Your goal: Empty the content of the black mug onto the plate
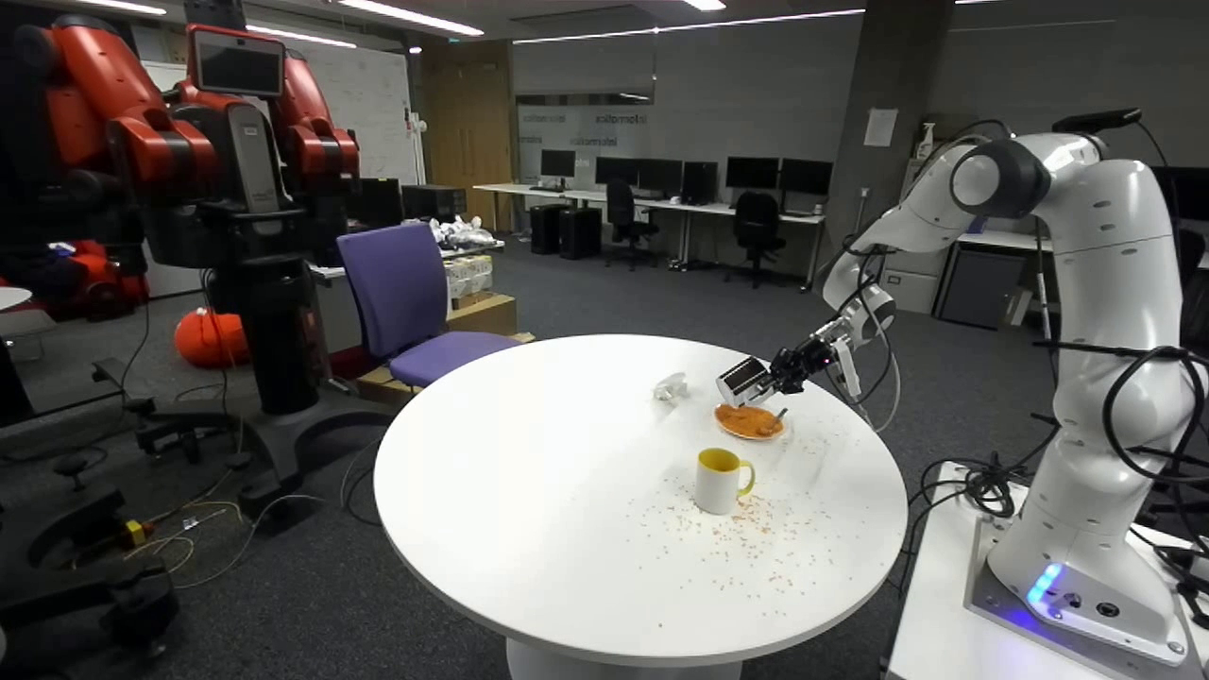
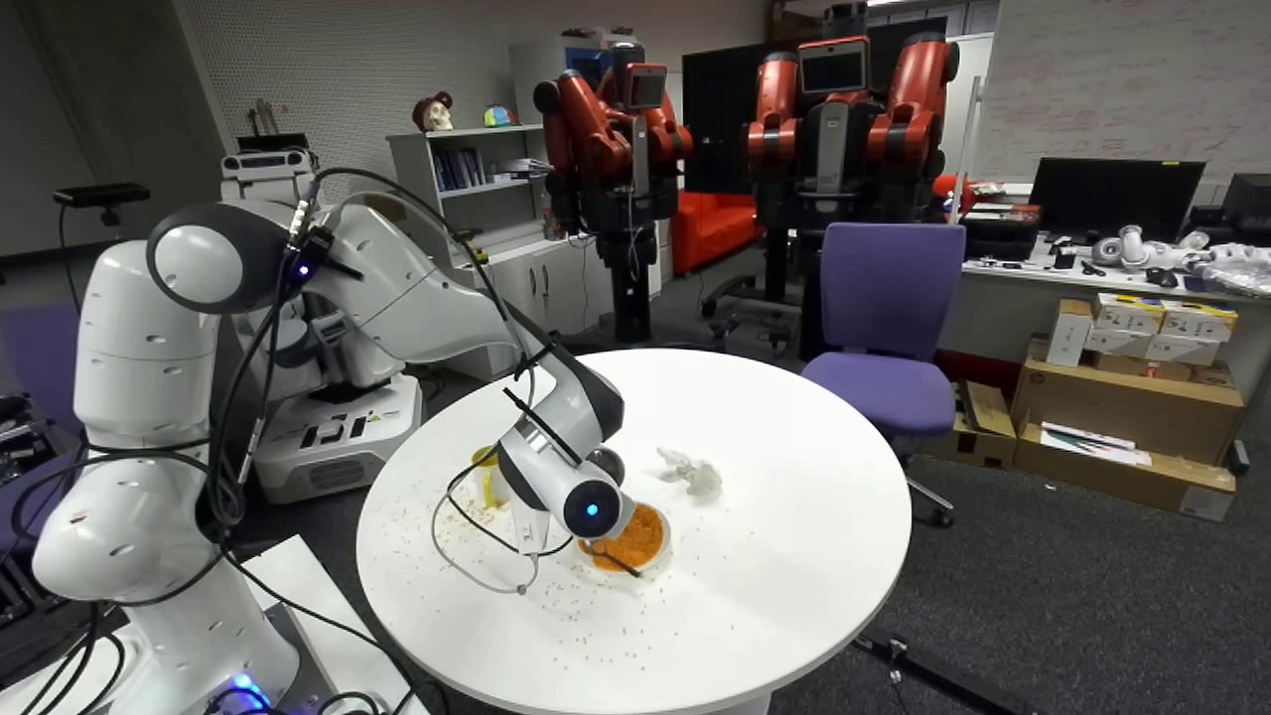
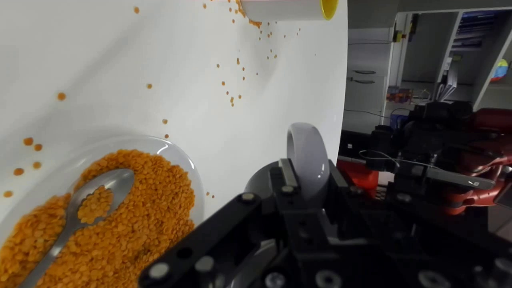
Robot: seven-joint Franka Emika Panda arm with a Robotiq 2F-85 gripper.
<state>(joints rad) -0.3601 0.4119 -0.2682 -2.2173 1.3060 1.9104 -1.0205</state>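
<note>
The black mug (image 1: 743, 378), with a pale patch on its side, is tilted above the far part of the plate in an exterior view. My gripper (image 1: 778, 370) is shut on its handle. In the wrist view the fingers (image 3: 313, 176) close on both sides of the grey-looking handle of the mug (image 3: 310, 150); most of the mug's body and its inside are hidden. In an exterior view the arm hides most of the mug (image 2: 608, 463). The plate (image 3: 198, 192) is a pale round dish full of orange lentils, with a metal spoon (image 3: 66, 224) lying in them.
A white cup with a yellow inside and handle (image 1: 715, 486) stands near the plate on the round white table (image 1: 510, 472). Orange lentils lie scattered around it. A crumpled white piece (image 2: 695, 478) lies beside the plate. A purple chair (image 2: 879, 389) stands at the table's edge.
</note>
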